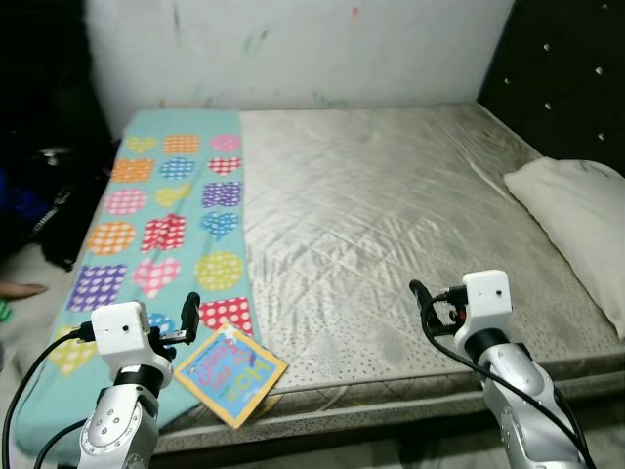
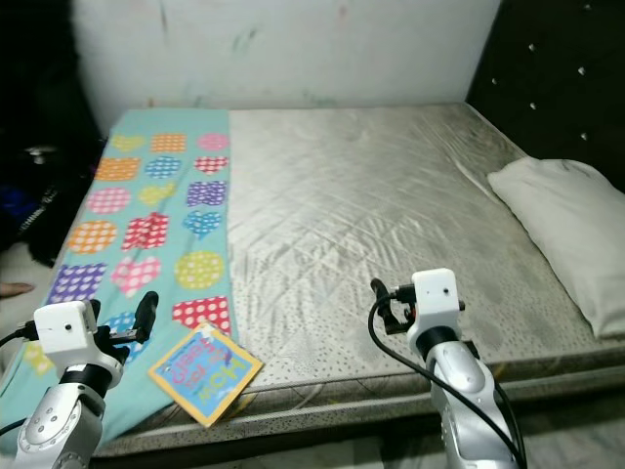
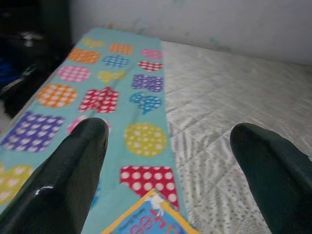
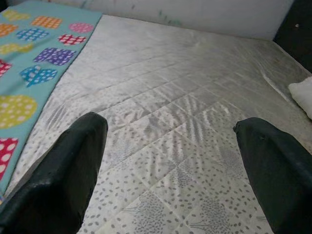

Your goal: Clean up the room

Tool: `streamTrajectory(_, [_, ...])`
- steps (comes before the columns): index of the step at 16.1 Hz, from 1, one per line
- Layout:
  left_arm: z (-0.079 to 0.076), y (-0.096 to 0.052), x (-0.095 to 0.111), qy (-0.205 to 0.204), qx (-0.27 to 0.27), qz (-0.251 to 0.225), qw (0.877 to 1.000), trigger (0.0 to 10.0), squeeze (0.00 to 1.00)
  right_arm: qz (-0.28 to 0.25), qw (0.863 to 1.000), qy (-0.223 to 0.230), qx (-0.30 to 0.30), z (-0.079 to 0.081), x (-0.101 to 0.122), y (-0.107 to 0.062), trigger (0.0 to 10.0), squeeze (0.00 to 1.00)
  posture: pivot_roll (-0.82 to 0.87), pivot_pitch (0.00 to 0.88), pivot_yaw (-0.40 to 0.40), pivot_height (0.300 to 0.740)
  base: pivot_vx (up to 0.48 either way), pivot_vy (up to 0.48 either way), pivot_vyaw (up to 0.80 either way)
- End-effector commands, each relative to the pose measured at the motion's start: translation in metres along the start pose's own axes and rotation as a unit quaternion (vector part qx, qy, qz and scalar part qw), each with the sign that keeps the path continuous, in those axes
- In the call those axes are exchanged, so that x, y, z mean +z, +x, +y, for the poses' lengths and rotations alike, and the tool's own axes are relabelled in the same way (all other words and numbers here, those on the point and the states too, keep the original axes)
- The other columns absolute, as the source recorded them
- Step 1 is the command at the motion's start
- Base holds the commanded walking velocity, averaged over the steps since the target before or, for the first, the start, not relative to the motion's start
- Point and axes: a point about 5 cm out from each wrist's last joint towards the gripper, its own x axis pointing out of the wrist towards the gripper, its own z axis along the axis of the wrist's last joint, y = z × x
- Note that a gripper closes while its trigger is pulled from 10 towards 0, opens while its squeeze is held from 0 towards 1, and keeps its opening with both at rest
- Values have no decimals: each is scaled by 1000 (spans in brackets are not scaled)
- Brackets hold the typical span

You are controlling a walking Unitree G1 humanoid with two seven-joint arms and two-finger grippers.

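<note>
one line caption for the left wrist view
Open left gripper above a book lying on the patterned blanket.

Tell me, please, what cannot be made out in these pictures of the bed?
- Book: its title is too small in the eye views and cut off by the edge in the left wrist view.
- Pillow: its far side is cut off by the picture edge.
- Dark things left of the bed: too shaded to identify.

left gripper point(image 1: 190, 315): raised, fingers apart | right gripper point(image 1: 422, 298): raised, fingers seemingly apart
</note>
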Motion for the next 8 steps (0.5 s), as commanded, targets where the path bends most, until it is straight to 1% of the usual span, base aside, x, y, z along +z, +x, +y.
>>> streamTrajectory(1, [2, -1, -1, 3, 0, 6, 1000, 10000, 0, -11, 1000, -4, 6, 1, 5, 1, 10000, 0, -90, 0, -37, 740, 0, 0, 800])
streamTrajectory(2, [1, -1, -1, 2, -2, 6, 1000, 10000, 0, -10, 1000, -4, 6, 1, 4, 1, 10000, 0, -91, 0, -36, 740, 0, 0, 800])
streamTrajectory(3, [0, -1, -1, 2, -5, 4, 1000, 10000, 0, -9, 1000, -5, 6, 1, 4, 1, 10000, 0, -91, 0, -36, 740, 0, 0, 463])
streamTrajectory(6, [-1, -2, 0, -2, -14, 1, 1000, 10000, 0, -4, 1000, -5, 3, 0, 2, 0, 10000, 0, -93, 0, -36, 740, 0, 0, 0])
streamTrajectory(8, [-2, -3, 0, 0, -19, 1, 1000, 10000, 0, -4, 1000, -6, 2, 0, 2, 0, 10000, 0, -94, 0, -36, 740, 293, 0, 0])
